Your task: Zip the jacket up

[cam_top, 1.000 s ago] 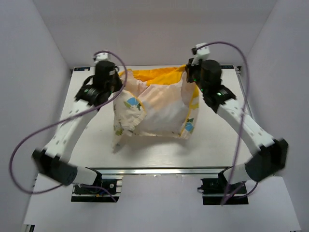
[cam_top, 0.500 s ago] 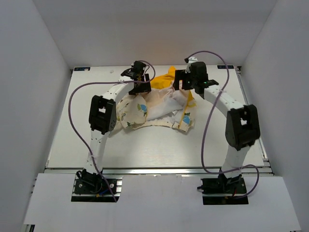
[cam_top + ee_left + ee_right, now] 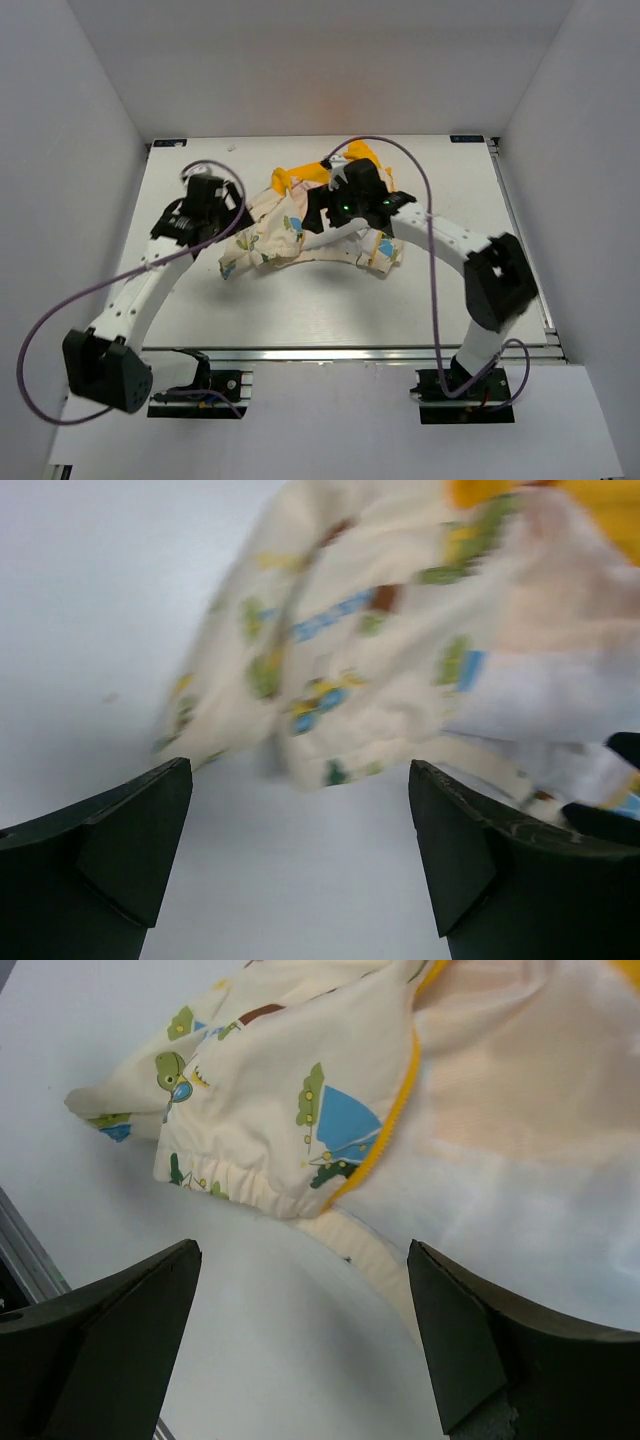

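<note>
The jacket [image 3: 275, 232] lies crumpled on the table, cream with cartoon prints, its yellow hood [image 3: 300, 172] at the far side. My left gripper [image 3: 232, 205] is just left of it and open, with only bare table between its jaws in the left wrist view [image 3: 300, 850]; the blurred jacket [image 3: 380, 660] lies ahead. My right gripper [image 3: 335, 208] hovers over the jacket's middle, open and empty [image 3: 300, 1340]. Its view shows an elastic hem [image 3: 230, 1185] and the yellow zipper edge [image 3: 395, 1110] along an open front panel.
The white table [image 3: 300, 300] is boxed in by white walls at the left, right and back. A metal rail [image 3: 320, 352] runs along the near edge. Purple cables [image 3: 60, 300] loop off both arms.
Both grippers opened and let go of the jacket, which dropped from hanging spread between them to a crumpled heap. The left arm moved down and toward the near side; the right moved down over the jacket.
</note>
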Tool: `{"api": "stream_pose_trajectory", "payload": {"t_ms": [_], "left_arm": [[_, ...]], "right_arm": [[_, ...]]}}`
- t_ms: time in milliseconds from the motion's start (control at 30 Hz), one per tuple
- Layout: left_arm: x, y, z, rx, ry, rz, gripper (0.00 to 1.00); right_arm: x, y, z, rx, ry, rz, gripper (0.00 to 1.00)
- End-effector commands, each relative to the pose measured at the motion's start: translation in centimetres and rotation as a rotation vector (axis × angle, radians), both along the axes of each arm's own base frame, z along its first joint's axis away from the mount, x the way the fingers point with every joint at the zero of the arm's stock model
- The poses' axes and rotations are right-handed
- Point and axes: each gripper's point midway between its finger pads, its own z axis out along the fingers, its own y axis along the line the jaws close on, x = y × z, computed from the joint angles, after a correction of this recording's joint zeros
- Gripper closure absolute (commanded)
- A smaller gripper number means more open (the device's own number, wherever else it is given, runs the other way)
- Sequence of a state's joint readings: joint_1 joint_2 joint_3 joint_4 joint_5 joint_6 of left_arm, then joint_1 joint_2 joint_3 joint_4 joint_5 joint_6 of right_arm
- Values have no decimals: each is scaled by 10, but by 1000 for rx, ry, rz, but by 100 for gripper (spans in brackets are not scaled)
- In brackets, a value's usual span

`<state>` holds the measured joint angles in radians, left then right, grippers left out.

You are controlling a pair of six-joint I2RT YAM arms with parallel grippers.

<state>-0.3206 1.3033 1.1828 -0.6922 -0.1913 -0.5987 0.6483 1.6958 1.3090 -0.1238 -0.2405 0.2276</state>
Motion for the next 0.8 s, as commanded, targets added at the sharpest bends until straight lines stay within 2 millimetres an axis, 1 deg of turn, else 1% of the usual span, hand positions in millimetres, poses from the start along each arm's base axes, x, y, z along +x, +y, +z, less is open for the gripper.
{"api": "stream_pose_trajectory", "payload": {"t_ms": [0,33,67,100,133,167,200,267,300,333,367,400,433,467,500,533,567,600,633,667,700,733,767], "left_arm": [[-63,44,-60,11,183,186,2],[-72,46,-64,8,186,193,2],[-79,49,-67,5,187,201,2],[-87,52,-72,6,194,206,2],[-92,54,-67,-3,174,215,2],[-94,55,-66,-5,170,221,2],[-95,56,-62,-9,158,222,2],[-96,55,-57,-20,143,217,2],[-95,55,-54,-22,131,215,2],[-96,55,-54,-19,132,215,2],[-95,56,-53,-18,133,216,2],[-95,56,-52,-16,131,216,2],[-94,56,-51,-16,130,214,2],[-92,55,-50,-18,125,214,2],[-92,53,-51,-24,128,204,2],[-91,51,-51,-32,121,198,2],[-90,50,-51,-38,119,191,2],[-90,49,-52,-43,119,189,2],[-89,46,-52,-52,120,179,2],[-89,46,-52,-56,119,175,2],[-89,44,-53,-62,119,168,2],[-88,41,-54,-72,122,159,2],[-89,40,-56,-77,129,155,2]], "right_arm": [[12,21,-27,9,134,-18,11],[19,33,-20,15,128,-10,11],[22,43,-47,-18,170,-2,11],[20,55,-52,-30,174,15,11],[24,62,-59,-42,183,11,11],[33,72,-72,-60,194,4,11],[35,79,-76,-63,199,4,11],[40,92,-85,-46,229,6,18],[41,95,-85,-33,237,11,22],[39,99,-84,-17,251,10,44],[34,100,-82,-5,260,29,61],[34,101,-79,2,252,26,80],[31,101,-76,-1,249,20,86],[30,98,-63,-4,220,-4,89],[24,92,-66,-31,232,-14,91],[21,88,-52,-30,214,-27,93],[14,86,-48,-34,225,-33,93],[5,80,-50,-49,250,-41,94],[-6,75,-51,-66,283,-48,99],[-16,73,-37,-48,301,-65,100],[-28,65,-47,-72,344,-85,100],[-34,55,-51,-101,371,-123,100],[-43,47,-45,-102,389,-151,100]]}}
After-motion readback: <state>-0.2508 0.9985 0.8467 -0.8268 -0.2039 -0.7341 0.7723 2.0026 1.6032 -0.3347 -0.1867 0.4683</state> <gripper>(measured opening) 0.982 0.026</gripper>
